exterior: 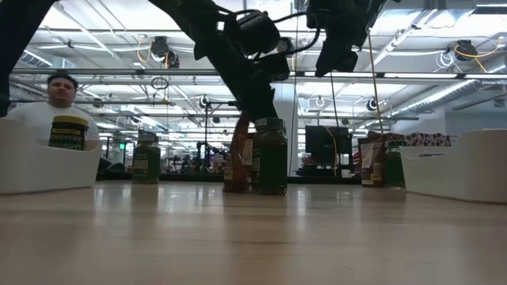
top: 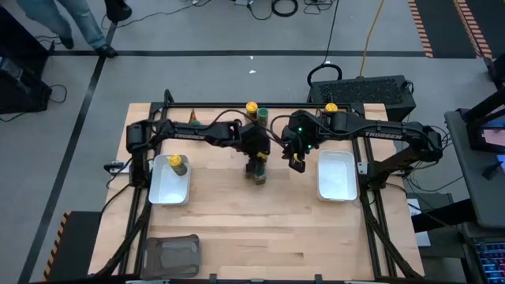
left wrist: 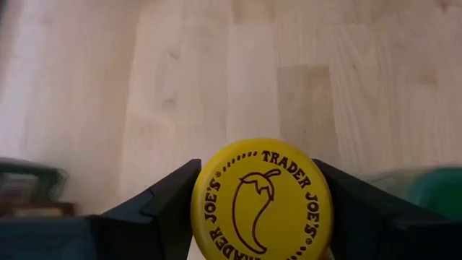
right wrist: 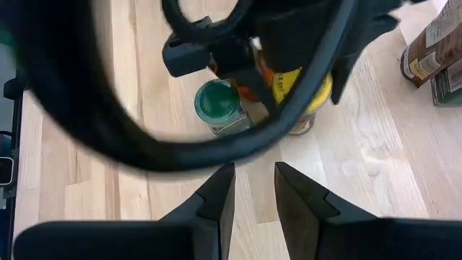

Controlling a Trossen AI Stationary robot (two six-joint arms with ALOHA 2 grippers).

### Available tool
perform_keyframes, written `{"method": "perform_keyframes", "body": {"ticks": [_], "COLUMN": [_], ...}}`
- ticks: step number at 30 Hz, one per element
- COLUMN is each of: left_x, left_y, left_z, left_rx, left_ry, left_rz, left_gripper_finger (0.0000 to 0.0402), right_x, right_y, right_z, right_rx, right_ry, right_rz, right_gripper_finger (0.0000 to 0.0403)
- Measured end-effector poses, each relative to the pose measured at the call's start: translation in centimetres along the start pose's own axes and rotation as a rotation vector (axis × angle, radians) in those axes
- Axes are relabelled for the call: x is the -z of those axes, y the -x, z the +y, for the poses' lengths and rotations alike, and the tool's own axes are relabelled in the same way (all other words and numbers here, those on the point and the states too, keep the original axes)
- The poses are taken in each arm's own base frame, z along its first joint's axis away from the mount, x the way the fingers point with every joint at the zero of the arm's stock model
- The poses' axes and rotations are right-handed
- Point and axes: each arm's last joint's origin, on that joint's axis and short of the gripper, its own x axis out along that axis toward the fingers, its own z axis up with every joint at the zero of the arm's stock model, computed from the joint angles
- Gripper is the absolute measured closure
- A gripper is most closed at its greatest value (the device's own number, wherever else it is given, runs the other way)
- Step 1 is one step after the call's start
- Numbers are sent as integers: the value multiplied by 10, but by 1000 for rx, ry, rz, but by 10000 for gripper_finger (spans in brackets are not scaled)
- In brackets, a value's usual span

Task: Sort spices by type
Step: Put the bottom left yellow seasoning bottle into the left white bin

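At mid-table the left gripper (left wrist: 261, 209) pinches a rigid, probably light yellow-lidded spice jar (left wrist: 261, 198) by its smooth lid rim, while the right gripper (right wrist: 254, 191) hovers slightly parted, empty.

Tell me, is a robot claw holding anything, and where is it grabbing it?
The left claw is grabbing a yellow-lidded jar by its lid, one finger on each side. The right claw holds nothing.

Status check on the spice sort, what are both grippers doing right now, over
Left gripper clamped on a yellow-lid jar at table centre. Right gripper empty, jaws slightly apart, hovering beside it. Green-lid jar stands close alongside.
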Motion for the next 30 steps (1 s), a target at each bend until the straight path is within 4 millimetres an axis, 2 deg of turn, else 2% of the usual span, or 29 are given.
{"method": "perform_keyframes", "body": {"ticks": [10,17,22,30], "left_x": [-15,-13,-5,16], "left_y": [52,104,141,196], "left_z": [23,36,34,17], "left_rx": [-98,-155,-166,-144], "left_ry": [29,66,86,137], "left_rz": [-105,-136,-112,-42], "left_gripper_finger": [156,155,155,155], "right_x": [-1,-1,-4,-12], "right_y": [1,1,1,1], "right_z": [-4,-4,-3,-2], "right_rx": [28,30,27,22], "right_ry": [2,19,35,89], "right_rz": [-5,-11,-38,-120], "right_gripper_finger": [321,321,321,321]}}
